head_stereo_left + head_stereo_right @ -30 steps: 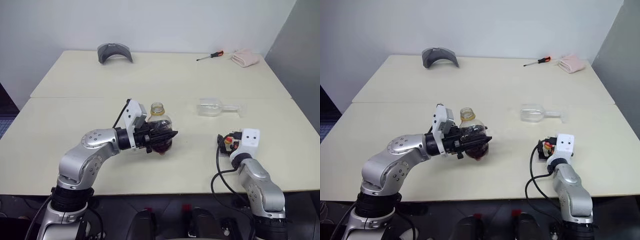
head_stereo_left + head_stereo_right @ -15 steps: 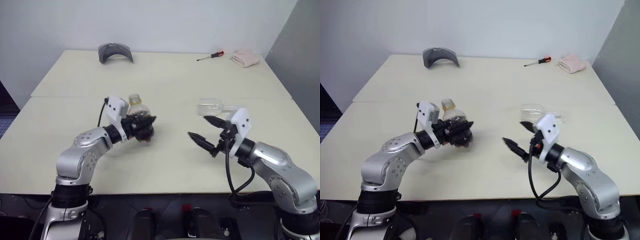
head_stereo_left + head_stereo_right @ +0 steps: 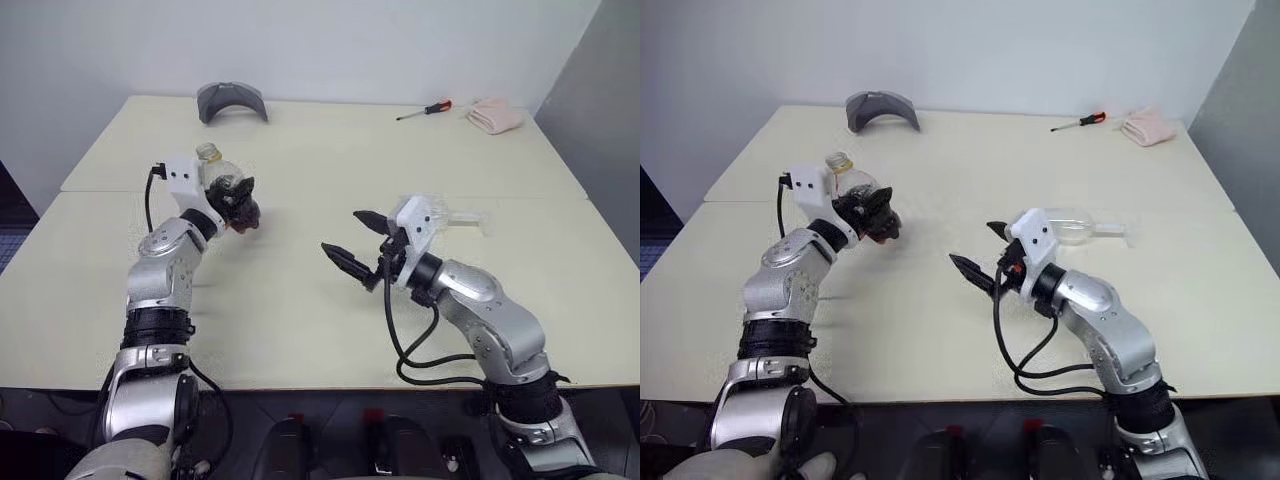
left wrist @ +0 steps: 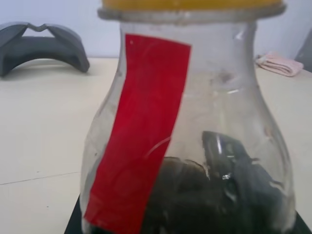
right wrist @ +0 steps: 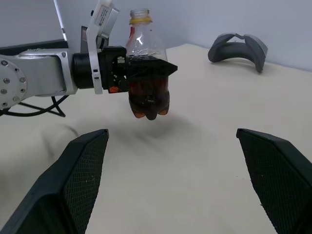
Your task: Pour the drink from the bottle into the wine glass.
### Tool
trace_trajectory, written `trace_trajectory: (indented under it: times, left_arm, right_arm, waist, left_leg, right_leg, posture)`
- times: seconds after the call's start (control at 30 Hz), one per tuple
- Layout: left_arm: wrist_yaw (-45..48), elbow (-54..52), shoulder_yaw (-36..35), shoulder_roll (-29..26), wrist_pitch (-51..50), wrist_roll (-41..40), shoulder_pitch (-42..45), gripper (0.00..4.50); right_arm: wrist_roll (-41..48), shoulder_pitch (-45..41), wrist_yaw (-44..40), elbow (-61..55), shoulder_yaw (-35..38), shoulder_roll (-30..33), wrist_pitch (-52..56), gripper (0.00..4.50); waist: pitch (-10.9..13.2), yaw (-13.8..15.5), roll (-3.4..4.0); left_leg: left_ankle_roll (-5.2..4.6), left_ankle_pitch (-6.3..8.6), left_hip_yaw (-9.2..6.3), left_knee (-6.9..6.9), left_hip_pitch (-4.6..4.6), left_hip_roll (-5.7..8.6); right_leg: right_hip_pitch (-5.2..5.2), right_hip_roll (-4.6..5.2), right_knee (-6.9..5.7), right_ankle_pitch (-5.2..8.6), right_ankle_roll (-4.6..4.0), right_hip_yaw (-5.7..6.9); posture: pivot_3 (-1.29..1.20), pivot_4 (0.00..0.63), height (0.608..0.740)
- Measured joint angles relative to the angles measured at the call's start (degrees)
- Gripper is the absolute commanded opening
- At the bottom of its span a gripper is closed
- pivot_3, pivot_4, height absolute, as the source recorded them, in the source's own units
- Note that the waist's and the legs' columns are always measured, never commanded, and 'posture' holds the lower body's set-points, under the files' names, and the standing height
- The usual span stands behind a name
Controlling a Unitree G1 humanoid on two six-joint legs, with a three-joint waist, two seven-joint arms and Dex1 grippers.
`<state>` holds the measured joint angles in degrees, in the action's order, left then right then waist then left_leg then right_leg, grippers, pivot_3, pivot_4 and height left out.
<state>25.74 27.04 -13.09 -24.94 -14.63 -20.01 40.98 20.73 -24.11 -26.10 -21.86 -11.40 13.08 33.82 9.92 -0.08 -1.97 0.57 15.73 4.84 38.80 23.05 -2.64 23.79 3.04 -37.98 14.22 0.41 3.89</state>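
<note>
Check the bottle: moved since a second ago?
Yes. The bottle, shut in the left gripper, went left and farther back, toward the grey curved piece.

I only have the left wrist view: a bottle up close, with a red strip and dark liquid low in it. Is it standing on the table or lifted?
Observer: Lifted. The left gripper is shut on the bottle, which is roughly upright and clear of the table, with its shadow underneath.
Operator: Where is the wine glass?
Observer: The wine glass lies on its side on the table, just behind the right arm's wrist, away from the bottle.
Operator: And the right gripper?
Observer: The right gripper is open and empty, held above the table with its fingers pointing toward the bottle.
</note>
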Motion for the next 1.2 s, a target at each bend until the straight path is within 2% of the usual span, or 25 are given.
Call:
trace_trajectory:
  times: [0.13, 0.3, 0.63, 0.9, 0.93, 1.13, 1.2]
  left_arm:
    - [0.15, 6.61, -1.16, 0.41, 5.24, 0.44, 2.69, 1.85]
    - [-1.7, 13.5, -1.14, 4.13, 9.22, 2.12, 2.38, 1.85]
    - [-7.48, 16.34, 0.56, 2.66, 13.65, 8.43, 2.57, 1.85]
    - [-8.13, 16.61, 1.2, 0.69, 13.67, 10.84, 2.53, 1.85]
    - [-8.08, 16.61, 1.17, 0.6, 13.68, 10.85, 2.53, 2.55]
    - [-7.53, 16.64, 0.79, 0.57, 13.8, 10.79, 2.4, 4.44]
    - [-7.43, 16.64, 0.66, 0.58, 13.78, 10.78, 2.38, 4.48]
  right_arm:
    - [-0.66, -0.88, 1.38, 0.21, -0.31, -2.55, -0.16, 4.49]
    - [-1.23, -1.78, 2.12, 0.22, -1.44, -5.06, 0.04, 4.49]
    - [-1.33, -1.89, 3.25, 0.41, -0.95, -6.29, 0.77, 4.49]
    - [-1.37, -2.33, 3.53, 1.9, -0.48, -6.74, 0.49, 4.49]
    - [-1.37, -2.34, 3.52, 1.99, -0.45, -6.74, 0.4, 4.5]
    - [-1.38, -2.43, 3.42, 2.1, 0.14, -6.62, 0.22, 4.5]
    - [-1.39, -2.43, 3.41, 2.1, 0.13, -6.63, 0.22, 4.5]
  waist:
    - [0.0, -0.04, -0.01]
    - [0.01, -0.04, -0.03]
    - [-0.02, -1.15, -0.08]
    - [-0.02, -1.58, -0.08]
    - [-0.02, -1.58, -0.08]
    - [-0.02, -1.5, -0.08]
    - [-0.02, -1.48, -0.08]
  left_leg:
    - [0.01, -0.01, 0.03, 0.0, 0.0, 0.01]
    - [0.01, -0.01, 0.03, 0.0, 0.0, 0.01]
    - [-0.13, 0.07, -0.02, 0.0, -0.17, -0.16]
    - [-0.04, 0.01, 0.0, 0.0, -0.14, -0.12]
    - [-0.01, -0.01, 0.01, 0.0, -0.13, -0.11]
    - [0.01, -0.02, 0.01, -0.01, -0.1, -0.1]
    - [0.01, -0.02, 0.01, -0.01, -0.1, -0.09]
  right_leg:
    - [0.02, 0.02, -0.01, 0.0, 0.0, 0.0]
    - [0.01, 0.02, -0.04, 0.0, 0.0, 0.02]
    - [-0.03, 0.01, -0.21, -0.03, -0.05, 0.02]
    - [-0.01, 0.01, -0.18, -0.1, -0.15, 0.02]
    - [-0.01, 0.01, -0.16, -0.1, -0.15, 0.01]
    - [-0.01, 0.02, -0.14, -0.1, -0.15, 0.03]
    - [-0.01, 0.02, -0.14, -0.1, -0.15, 0.03]
  posture:
    - [0.0, 0.15, 0.74]
    - [0.0, 0.15, 0.74]
    - [0.0, 0.15, 0.74]
    - [0.0, 0.15, 0.74]
    - [0.0, 0.15, 0.74]
    - [0.0, 0.15, 0.74]
    - [0.0, 0.15, 0.74]
